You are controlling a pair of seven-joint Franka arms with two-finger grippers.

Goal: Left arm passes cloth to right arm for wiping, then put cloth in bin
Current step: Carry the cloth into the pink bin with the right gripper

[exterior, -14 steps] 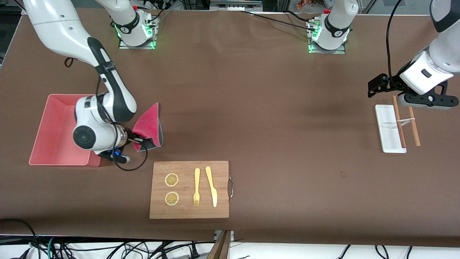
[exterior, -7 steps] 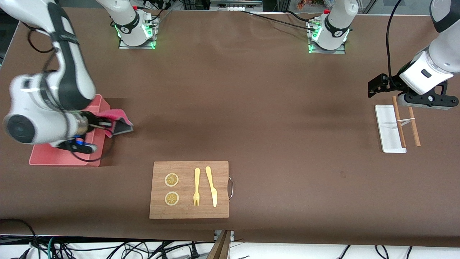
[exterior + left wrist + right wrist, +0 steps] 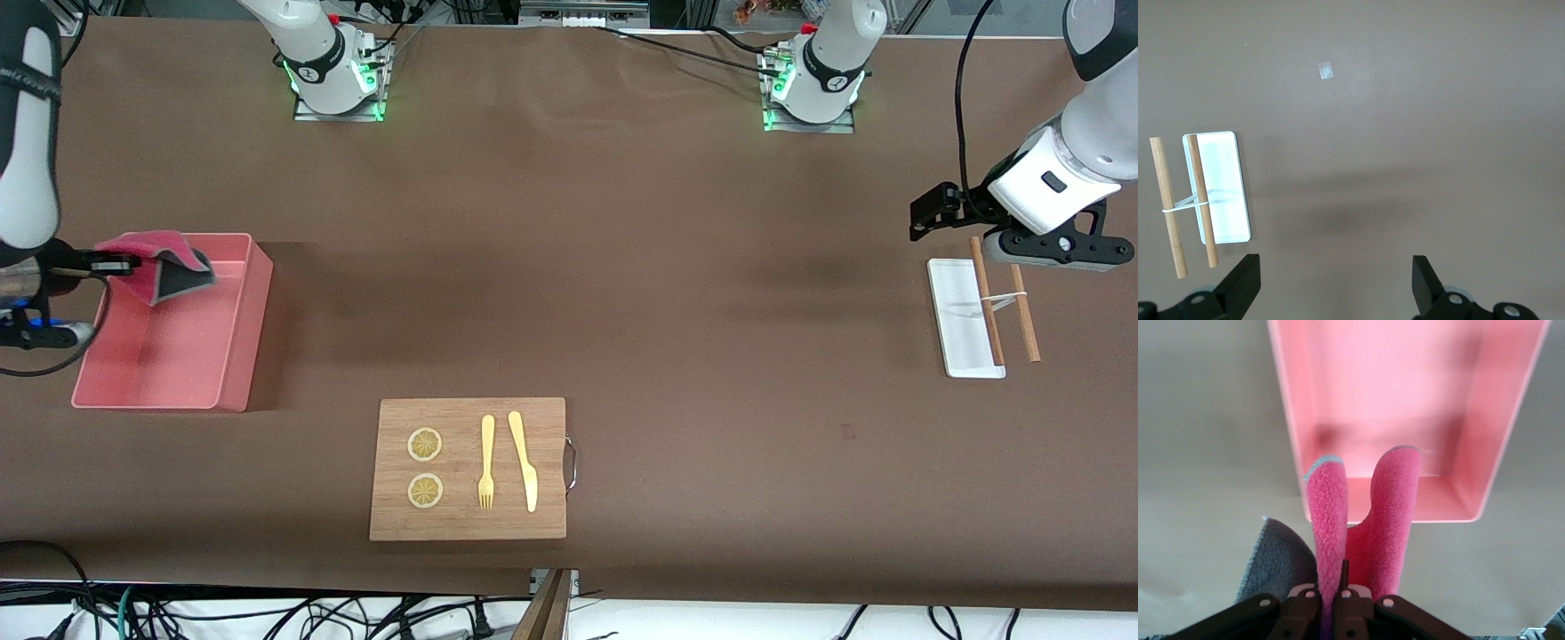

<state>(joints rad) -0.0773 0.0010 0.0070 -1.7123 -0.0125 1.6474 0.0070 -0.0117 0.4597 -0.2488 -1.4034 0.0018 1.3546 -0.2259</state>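
**Cloth over bin, release pending**

Front view: right gripper (image 3: 124,263) hangs over the bin (image 3: 233,391), fingers pinched tight on the cloth (image 3: 164,262). Cloth droops crimson side up, grey reverse showing below, above the bin's end farther from the front camera. Left gripper (image 3: 1049,253) waits over the white tray (image 3: 956,356) and the tied wooden sticks (image 3: 1024,320) at the left arm's end of the table. Wooden board (image 3: 542,516) with fork (image 3: 486,462), knife (image 3: 524,462) and two lemon slices (image 3: 425,444) lies nearer the camera than the bin.

Left wrist view: jaws spread wide, nothing between them; tray and sticks below.

Right wrist view: cloth folded in two crimson lobes clamped between shut fingers (image 3: 1313,600), a grey flap trailing off outside the bin's rim.

Risk: released here, that trailing flap could catch the wall and leave the cloth draped over the rim or slid onto the table.

Surface: brown mat (image 3: 667,311), flat, faintly creased. Cables (image 3: 267,618) along the table edge nearest the camera
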